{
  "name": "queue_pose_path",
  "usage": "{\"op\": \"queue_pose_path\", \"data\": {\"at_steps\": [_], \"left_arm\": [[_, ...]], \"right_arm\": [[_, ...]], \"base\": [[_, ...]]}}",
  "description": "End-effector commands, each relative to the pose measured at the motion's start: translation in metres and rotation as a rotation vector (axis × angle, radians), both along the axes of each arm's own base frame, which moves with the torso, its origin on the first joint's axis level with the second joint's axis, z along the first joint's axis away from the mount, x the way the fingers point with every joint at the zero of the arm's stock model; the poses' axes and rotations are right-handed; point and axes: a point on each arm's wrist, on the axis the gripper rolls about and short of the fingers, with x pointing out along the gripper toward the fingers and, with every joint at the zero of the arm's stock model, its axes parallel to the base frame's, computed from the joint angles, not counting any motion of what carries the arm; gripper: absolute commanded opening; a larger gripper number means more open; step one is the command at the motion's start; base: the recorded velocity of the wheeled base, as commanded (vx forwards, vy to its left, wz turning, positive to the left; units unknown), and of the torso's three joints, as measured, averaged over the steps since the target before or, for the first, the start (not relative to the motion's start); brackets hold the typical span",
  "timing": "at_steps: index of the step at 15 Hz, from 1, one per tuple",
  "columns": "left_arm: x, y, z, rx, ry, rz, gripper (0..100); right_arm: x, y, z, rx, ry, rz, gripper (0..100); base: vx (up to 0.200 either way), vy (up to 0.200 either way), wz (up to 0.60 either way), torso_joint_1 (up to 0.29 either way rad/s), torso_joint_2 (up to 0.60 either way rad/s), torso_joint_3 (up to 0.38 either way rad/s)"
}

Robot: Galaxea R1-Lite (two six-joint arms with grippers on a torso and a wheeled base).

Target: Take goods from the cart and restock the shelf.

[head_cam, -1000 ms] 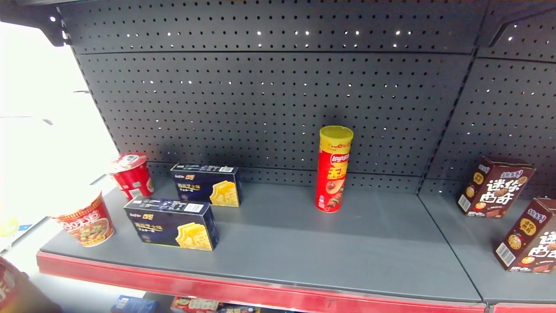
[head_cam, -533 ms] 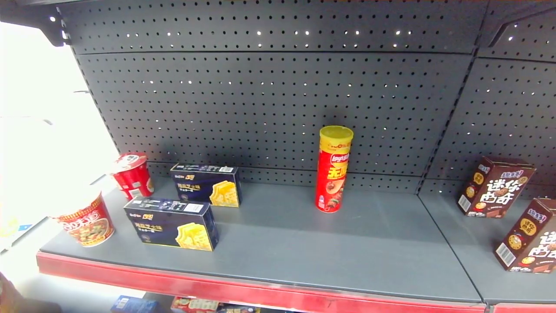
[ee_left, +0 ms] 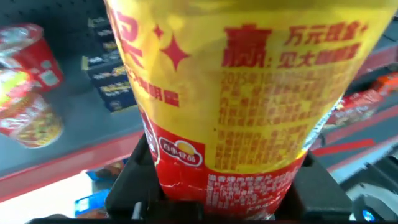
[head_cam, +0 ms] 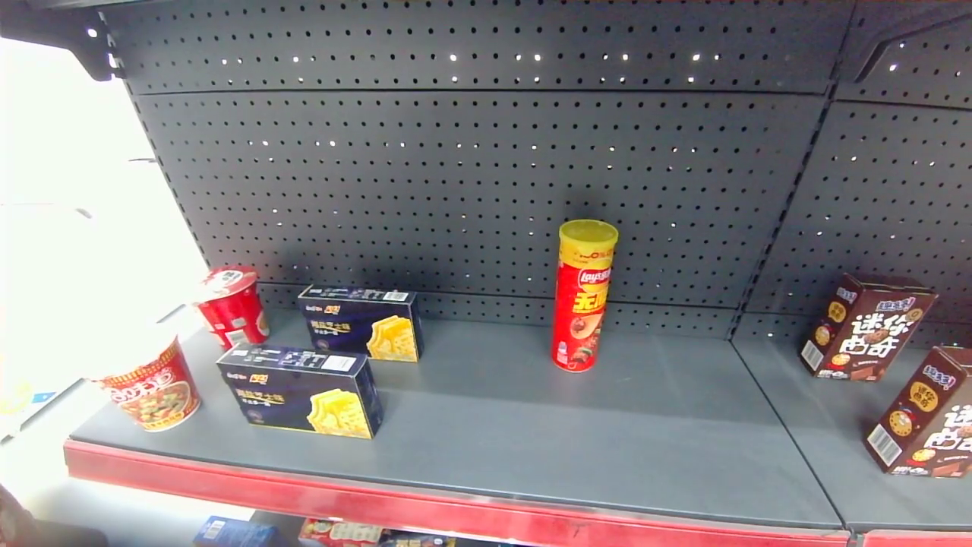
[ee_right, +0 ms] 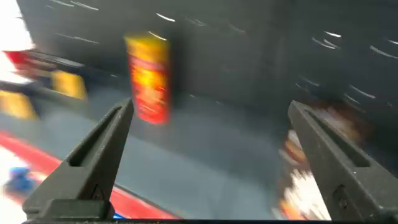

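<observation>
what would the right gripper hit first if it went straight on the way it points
Probably the shelf's back panel between the standing chip can and the brown boxes; the right gripper is open, depth unclear.

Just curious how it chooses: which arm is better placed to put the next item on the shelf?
Left. Its tool grips a yellow-and-red cylindrical snack canister, facing the grey metal shelf; the right tool is open and empty.

Grey shelf (head_cam: 531,433) with noodle cups (head_cam: 148,384), navy boxes (head_cam: 304,391), chip can (head_cam: 583,296), brown boxes (head_cam: 866,327).
</observation>
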Motion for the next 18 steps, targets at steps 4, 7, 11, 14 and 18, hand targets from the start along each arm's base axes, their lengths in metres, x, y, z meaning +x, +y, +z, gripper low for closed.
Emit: {"op": "queue_pose_path", "data": {"at_steps": [4,7,11,14,18], "left_arm": [[0.003,-0.001,-0.004,-0.041,0.045,-0.024,0],[0.010,-0.003,-0.009,-0.063,0.041,-0.023,0],[0.017,-0.003,-0.022,-0.136,-0.025,0.027,0],[0.016,-0.003,-0.023,-0.156,-0.013,0.034,0],[0.013,-0.003,-0.020,-0.178,-0.019,-0.014,0]], "right_arm": [[0.068,0.033,0.004,-0.030,0.189,0.184,100],[0.112,0.050,0.002,-0.025,0.165,0.184,100],[0.173,0.072,-0.011,-0.016,0.186,0.245,100],[0.205,0.076,-0.012,-0.017,0.172,0.309,100],[0.243,0.067,-0.016,-0.032,0.147,0.436,100]], "base": [[0.000,0.000,0.00,0.000,0.00,0.000],[0.000,0.000,0.00,0.000,0.00,0.000],[0.000,0.000,0.00,0.000,0.00,0.000],[0.000,0.000,0.00,0.000,0.00,0.000],[0.000,0.000,0.00,0.000,0.00,0.000]]}}
